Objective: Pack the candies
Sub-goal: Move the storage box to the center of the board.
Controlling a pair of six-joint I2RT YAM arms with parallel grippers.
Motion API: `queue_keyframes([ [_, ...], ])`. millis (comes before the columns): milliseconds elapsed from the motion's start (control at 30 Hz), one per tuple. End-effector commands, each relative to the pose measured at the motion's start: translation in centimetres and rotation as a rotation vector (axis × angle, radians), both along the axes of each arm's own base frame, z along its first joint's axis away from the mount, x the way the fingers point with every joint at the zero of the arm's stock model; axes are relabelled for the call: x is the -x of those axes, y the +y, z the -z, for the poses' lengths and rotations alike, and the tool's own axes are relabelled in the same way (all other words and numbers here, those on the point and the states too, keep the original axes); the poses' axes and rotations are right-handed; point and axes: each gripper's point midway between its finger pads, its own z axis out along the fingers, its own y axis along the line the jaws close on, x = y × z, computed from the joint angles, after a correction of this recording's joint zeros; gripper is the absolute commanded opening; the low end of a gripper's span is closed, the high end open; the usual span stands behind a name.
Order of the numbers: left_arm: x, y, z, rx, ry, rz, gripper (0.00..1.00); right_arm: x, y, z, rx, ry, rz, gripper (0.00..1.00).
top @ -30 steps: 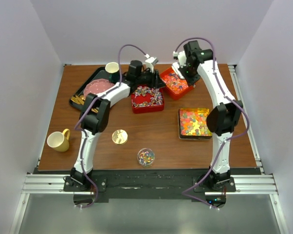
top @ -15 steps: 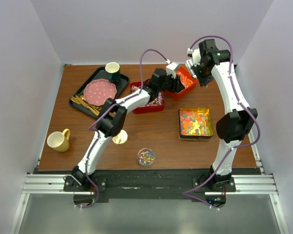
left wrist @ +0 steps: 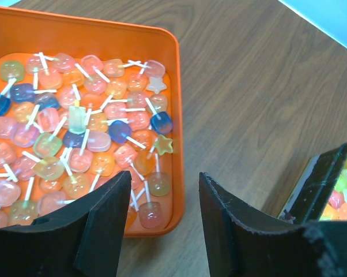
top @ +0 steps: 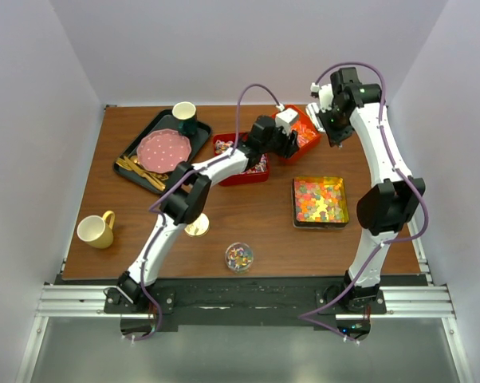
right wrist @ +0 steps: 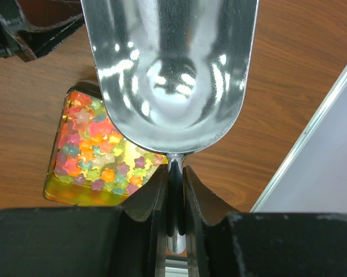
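Shows left jaws parted, empty, above edge of orange tray (left wrist: 177,115), lollipops (left wrist: 81,138) filling upper left; right jaws clamped on empty scoop (right wrist: 169,69) handle, star jellies (right wrist: 98,156) lower left, nearer that arm.

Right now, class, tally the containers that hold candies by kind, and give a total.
Trays: 2, the red tray and the orange tray
Square tin: 1
Glass jar: 1
Total: 4

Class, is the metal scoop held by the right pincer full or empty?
Empty: the scoop shows a bare shiny bowl, only reflections inside.
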Motion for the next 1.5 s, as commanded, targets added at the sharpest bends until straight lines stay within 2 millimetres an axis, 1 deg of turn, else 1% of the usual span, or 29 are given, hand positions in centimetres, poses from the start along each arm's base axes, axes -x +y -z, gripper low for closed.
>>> queue_keyframes([
  [0,0.4,-1.3,-0.9,-0.007,-0.06,0.069,0.55,0.7,0.3,-1.6,-0.032,-0.035,-0.004,0.0],
  [133,0.8,-1.7,-0.7,-0.017,-0.067,0.089,0.52,0.8,0.4,-1.3,-0.032,-0.026,-0.01,0.0],
  [333,1.0,-0.8,0.6,-0.094,-0.054,0.107,0.36,0.7,0.6,-1.1,-0.04,-0.02,-0.016,0.0],
  [400,1.3,-0.4,0.7,-0.098,-0.042,0.134,0.26,0.6,0.6,-1.1,-0.042,-0.021,-0.017,0.0],
  [433,1.0,0.1,0.6,-0.093,-0.039,0.138,0.23,0.6,0.6,-1.1,-0.042,-0.021,-0.019,0.0],
  [467,1.4,0.0,-0.4,-0.076,-0.042,0.164,0.16,0.5,0.6,-1.2,-0.044,-0.024,-0.018,0.0],
  [500,1.5,0.3,-0.3,-0.091,-0.061,0.192,0.13,0.5,0.6,-1.1,-0.043,-0.022,-0.019,0.0],
  [567,1.9,0.7,-1.7,-0.078,-0.08,0.24,0.08,0.5,0.7,-1.1,-0.045,-0.019,-0.022,0.0],
  [667,2.6,2.0,-2.0,-0.116,-0.083,0.285,0.04,0.4,0.7,-1.1,-0.047,-0.018,-0.027,0.0],
  [700,2.8,2.7,-1.5,-0.145,-0.083,0.308,0.03,0.4,0.8,-1.1,-0.049,-0.018,-0.027,0.0],
  [767,3.4,3.4,-2.2,-0.163,-0.096,0.335,0.03,0.3,0.9,-1.2,-0.053,-0.022,-0.032,0.0],
  [800,3.6,4.2,-1.6,-0.192,-0.09,0.351,0.03,0.3,1.0,-1.1,-0.054,-0.019,-0.035,0.0],
  [867,4.3,4.7,-1.9,-0.213,-0.09,0.381,0.02,0.2,1.1,-1.1,-0.058,-0.018,-0.037,0.0],
  [900,5.0,5.3,-1.0,-0.249,-0.071,0.403,0.02,0.2,1.1,-1.1,-0.061,-0.018,-0.037,0.0],
  [967,5.8,6.1,-1.3,-0.273,-0.071,0.429,0.02,0.1,1.2,-1.3,-0.066,-0.023,-0.041,0.0],
  [1000,6.8,6.9,0.0,-0.311,-0.052,0.456,0.02,0.0,1.2,-1.3,-0.069,-0.026,-0.041,0.0],
  [1033,7.3,7.3,-0.7,-0.319,-0.063,0.464,0.02,0.1,1.3,-1.3,-0.073,-0.024,-0.043,0.0],
  [1067,8.5,8.2,0.9,-0.343,-0.027,0.478,0.02,0.1,1.3,-1.3,-0.073,-0.022,-0.041,0.0],
  [1100,8.9,8.6,0.9,-0.359,-0.043,0.494,0.02,0.2,1.3,-1.4,-0.073,-0.025,-0.043,0.0],
  [1133,9.4,9.0,0.0,-0.363,-0.061,0.499,0.02,0.1,1.3,-1.4,-0.071,-0.025,-0.045,0.0],
  [1167,10.6,9.8,1.2,-0.381,-0.03,0.513,0.01,0.2,1.3,-1.5,-0.073,-0.027,-0.046,0.0],
  [1200,11.0,10.2,1.2,-0.395,-0.041,0.528,0.01,0.2,1.3,-1.4,-0.071,-0.025,-0.045,0.0],
  [1233,11.5,10.5,0.4,-0.399,-0.054,0.535,0.01,0.2,1.3,-1.5,-0.071,-0.025,-0.048,0.0],
  [1267,12.5,11.3,1.3,-0.417,-0.022,0.545,0.01,0.4,1.7,-1.5,-0.093,-0.019,-0.065,0.0],
  [1333,13.3,12.1,0.7,-0.434,-0.034,0.557,0.01,0.6,1.9,-1.6,-0.099,-0.013,-0.087,0.0],
  [1367,14.4,12.8,1.5,-0.451,-0.002,0.57,0.0,0.7,2.1,-1.6,-0.103,-0.011,-0.097,0.0],
  [1400,14.7,13.2,1.5,-0.46,-0.008,0.577,0.0,0.7,2.0,-1.6,-0.097,-0.01,-0.106,0.0],
  [1433,15.2,13.5,0.7,-0.454,-0.021,0.584,0.0,0.9,2.0,-1.8,-0.095,-0.009,-0.116,0.0],
  [1467,16.2,14.1,1.5,-0.462,0.002,0.595,0.0,0.9,2.0,-1.8,-0.097,-0.009,-0.129,0.0],
])
